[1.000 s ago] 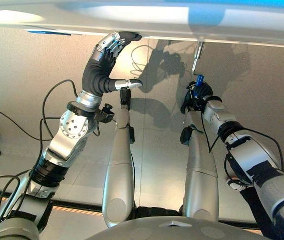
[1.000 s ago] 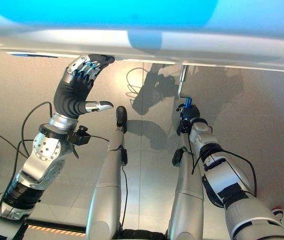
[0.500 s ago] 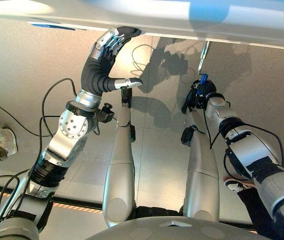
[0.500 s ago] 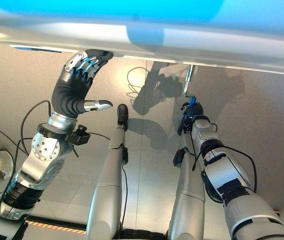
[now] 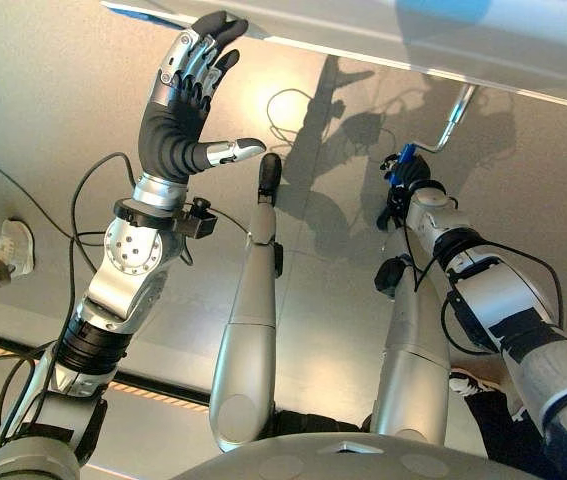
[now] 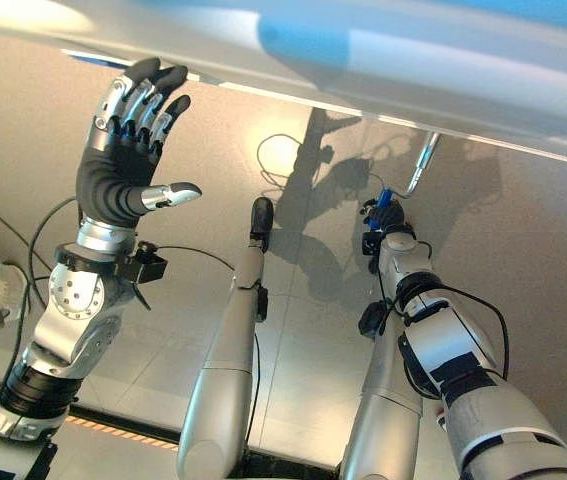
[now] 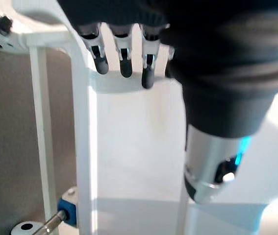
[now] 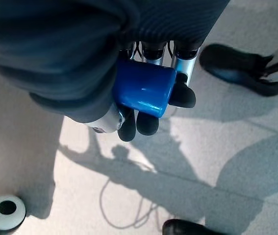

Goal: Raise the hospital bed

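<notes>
The hospital bed's pale frame (image 5: pixel 383 35) runs across the top of the eye views, with blue mattress above it. A silver crank rod (image 5: pixel 453 112) slants down from under the frame to a blue grip (image 8: pixel 143 89). My right hand (image 5: pixel 409 188) is shut on that grip, fingers curled round it in the right wrist view. My left hand (image 6: pixel 115 172) is raised at the left, open with straight fingers (image 7: pixel 124 61), fingertips at the frame's lower edge (image 6: pixel 213 85).
In the left wrist view, white upright bars of the bed frame (image 7: pixel 84 147) stand past my fingers. The crank rod with its blue-and-white joint (image 7: pixel 67 208) lies low beside them. A person's light shoes (image 5: pixel 5 248) stand on the grey floor at the far left.
The whole view has tilted, so the camera moved. The crank rod has swung from nearly upright to slanting right, my right hand still on its grip. My left hand stays at the bed's edge.
</notes>
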`<state>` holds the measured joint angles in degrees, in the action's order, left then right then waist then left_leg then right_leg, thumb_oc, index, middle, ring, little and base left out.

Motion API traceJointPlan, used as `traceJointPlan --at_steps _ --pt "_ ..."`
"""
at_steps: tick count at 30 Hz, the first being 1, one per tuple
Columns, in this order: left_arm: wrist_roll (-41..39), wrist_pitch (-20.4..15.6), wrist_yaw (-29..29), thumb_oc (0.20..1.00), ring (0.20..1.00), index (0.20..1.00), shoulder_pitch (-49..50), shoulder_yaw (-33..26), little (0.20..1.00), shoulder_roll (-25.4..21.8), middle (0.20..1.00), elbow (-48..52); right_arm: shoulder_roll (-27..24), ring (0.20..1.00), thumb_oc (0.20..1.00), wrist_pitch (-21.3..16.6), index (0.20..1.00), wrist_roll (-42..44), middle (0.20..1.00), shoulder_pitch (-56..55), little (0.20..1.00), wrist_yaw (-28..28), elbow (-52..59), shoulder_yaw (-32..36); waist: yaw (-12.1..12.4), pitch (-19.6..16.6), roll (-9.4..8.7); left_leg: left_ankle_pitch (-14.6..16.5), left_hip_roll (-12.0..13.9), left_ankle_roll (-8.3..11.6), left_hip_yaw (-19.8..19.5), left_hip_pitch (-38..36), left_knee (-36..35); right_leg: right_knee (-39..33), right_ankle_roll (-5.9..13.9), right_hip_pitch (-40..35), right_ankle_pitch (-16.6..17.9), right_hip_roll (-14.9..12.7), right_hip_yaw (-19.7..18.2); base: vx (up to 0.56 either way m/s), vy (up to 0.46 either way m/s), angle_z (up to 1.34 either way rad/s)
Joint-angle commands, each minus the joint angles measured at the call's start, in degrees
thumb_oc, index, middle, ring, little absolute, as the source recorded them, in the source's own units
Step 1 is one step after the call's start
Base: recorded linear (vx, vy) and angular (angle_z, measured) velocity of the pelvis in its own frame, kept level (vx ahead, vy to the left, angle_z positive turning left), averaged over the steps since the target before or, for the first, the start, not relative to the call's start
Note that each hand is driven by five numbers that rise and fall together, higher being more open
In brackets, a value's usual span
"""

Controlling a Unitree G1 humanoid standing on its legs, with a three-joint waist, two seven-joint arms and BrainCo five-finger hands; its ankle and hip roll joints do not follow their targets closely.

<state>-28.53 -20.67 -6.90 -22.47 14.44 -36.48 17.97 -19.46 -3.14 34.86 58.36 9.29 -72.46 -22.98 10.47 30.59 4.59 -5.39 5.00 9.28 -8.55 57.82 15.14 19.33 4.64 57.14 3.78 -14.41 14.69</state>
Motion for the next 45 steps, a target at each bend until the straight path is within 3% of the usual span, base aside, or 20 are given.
traceJointPlan --at_steps 1,6,7,9,10,19,23,29,30,33,36,39,45 --pt "-1.71 -4.35 0.21 1.000 1.000 1.000 1.86 0.26 1.000 0.84 1.000 10.47 10.25 0.200 0.200 -2.60 0.200 -16.87 0.200 9.82 0.200 -5.24 10.56 -12.62 3.09 -0.80 5.71 3.86 -5.15 -4.50 3.94 3.09 5.31 0.30 6.39 -3.22 -0.81 -2.90 -2.16 0.01 0.046 0.02" --pt "-1.97 -4.50 0.66 1.000 1.000 1.000 2.52 0.51 1.000 0.70 1.000 10.63 10.06 0.200 0.200 -5.76 0.200 -10.67 0.200 7.16 0.200 -6.45 25.46 -14.31 1.99 -0.80 4.97 4.00 -4.71 -4.53 4.88 2.48 5.60 0.52 6.13 -2.92 -0.76 -2.76 -2.99 0.01 0.015 -0.03" --pt "-2.23 -4.50 0.93 1.000 1.000 1.000 2.67 0.65 1.000 -0.15 1.000 10.64 8.24 0.200 0.200 -7.19 0.200 -7.20 0.200 4.97 0.200 -7.25 34.60 -15.08 1.10 -0.80 4.32 3.90 -4.37 -4.37 5.33 1.77 5.30 0.28 6.07 -3.04 -0.74 -2.67 -3.39 0.00 0.002 -0.04" --pt "-2.30 -4.41 1.11 1.000 1.000 1.000 2.96 0.64 1.000 -0.84 1.000 10.70 6.86 0.200 0.200 -7.95 0.200 -5.61 0.200 3.70 0.200 -7.70 39.22 -15.15 0.59 -0.80 3.96 3.80 -4.15 -4.34 5.53 1.40 5.09 0.20 6.06 -3.11 -0.68 -2.60 -3.66 -0.01 0.016 -0.03" --pt "-2.17 -4.68 1.64 1.000 1.000 1.000 3.40 0.54 1.000 -2.47 1.000 10.75 3.40 0.200 0.200 -9.60 0.200 -3.60 0.200 1.39 0.200 -8.38 47.35 -14.94 -0.50 -0.80 3.28 3.59 -3.84 -4.19 6.19 0.48 4.55 -0.19 6.12 -3.37 -0.40 -2.31 -3.99 -0.01 0.017 -0.03" --pt "-1.18 -4.97 3.79 1.000 1.000 1.000 5.98 0.24 1.000 -6.72 1.000 10.12 -7.03 0.200 0.200 -14.37 0.200 3.67 0.200 -10.78 0.200 -11.25 71.93 -10.06 -4.20 -0.80 1.42 1.91 -1.77 -3.54 8.35 -3.47 1.53 -3.31 6.21 -5.36 0.95 -0.95 -5.46 -0.03 -0.046 -0.09" --pt "-2.31 -4.98 5.47 1.000 1.000 1.000 9.81 -1.72 1.000 -6.22 1.000 11.11 -9.86 0.200 0.200 -16.75 0.200 9.48 0.200 -17.97 0.200 -13.29 81.17 -4.94 -6.10 -0.80 0.46 0.40 -0.35 -2.58 8.87 -6.12 -0.83 -4.29 5.96 -6.49 1.00 0.65 -5.89 -0.04 -0.113 -0.14" --pt "-2.92 -4.52 6.92 1.000 1.000 1.000 13.85 -4.28 1.000 -5.68 1.000 10.87 -10.25 0.200 0.200 -20.32 0.200 14.76 0.200 -26.47 0.200 -12.66 85.63 4.56 -8.02 -0.80 -0.04 -1.03 1.21 -1.33 9.06 -9.40 -3.42 -3.89 5.29 -7.57 0.22 2.26 -6.29 -0.02 -0.118 -0.12" --pt "-3.33 -4.46 7.70 1.000 1.000 1.000 15.12 -5.66 1.000 -5.37 1.000 11.08 -11.53 0.200 0.200 -21.42 0.200 14.05 0.200 -29.44 0.200 -11.18 86.90 8.44 -8.97 -0.80 -0.88 -1.57 1.89 -0.93 9.37 -10.90 -4.74 -3.66 5.00 -8.07 -0.26 2.98 -6.32 -0.01 -0.108 -0.06" --pt "-3.81 -4.38 8.47 1.000 1.000 1.000 16.10 -6.55 1.000 -5.59 1.000 11.37 -12.76 0.200 0.200 -22.15 0.200 14.01 0.200 -31.79 0.200 -9.99 86.55 12.21 -9.46 -0.80 -1.73 -1.90 2.22 -1.03 9.19 -12.70 -6.22 -3.41 4.94 -8.29 -0.51 3.77 -6.65 0.00 -0.083 -0.06" --pt "-4.68 -4.42 9.78 1.000 1.000 1.000 17.75 -8.59 1.000 -5.74 1.000 12.08 -14.77 0.200 0.200 -23.36 0.200 13.75 0.200 -33.90 0.200 -7.96 84.12 17.39 -9.77 -0.80 -3.80 -2.03 2.79 -1.18 8.30 -14.81 -7.73 -3.31 4.72 -8.65 -0.77 5.32 -7.16 0.00 -0.112 -0.18" --pt "-5.99 -4.54 10.69 1.000 1.000 1.000 18.79 -9.85 1.000 -5.89 1.000 12.26 -16.07 0.200 0.200 -24.56 0.200 12.46 0.200 -35.66 0.200 -4.55 80.09 21.57 -10.37 -0.80 -5.17 -1.55 3.41 -1.21 8.05 -15.94 -7.67 -3.23 4.79 -8.78 -0.93 6.36 -7.74 0.02 -0.123 -0.17" --pt "-7.70 -4.29 11.67 1.000 1.000 1.000 19.79 -10.70 1.000 -5.38 1.000 13.91 -17.67 0.200 0.200 -22.79 0.200 1.75 0.200 -38.70 0.200 4.12 69.07 27.01 -11.17 -0.80 -4.92 -1.52 4.57 -0.80 8.79 -15.92 -7.51 -1.87 4.48 -7.86 -1.84 7.16 -8.38 0.02 -0.050 -0.02"
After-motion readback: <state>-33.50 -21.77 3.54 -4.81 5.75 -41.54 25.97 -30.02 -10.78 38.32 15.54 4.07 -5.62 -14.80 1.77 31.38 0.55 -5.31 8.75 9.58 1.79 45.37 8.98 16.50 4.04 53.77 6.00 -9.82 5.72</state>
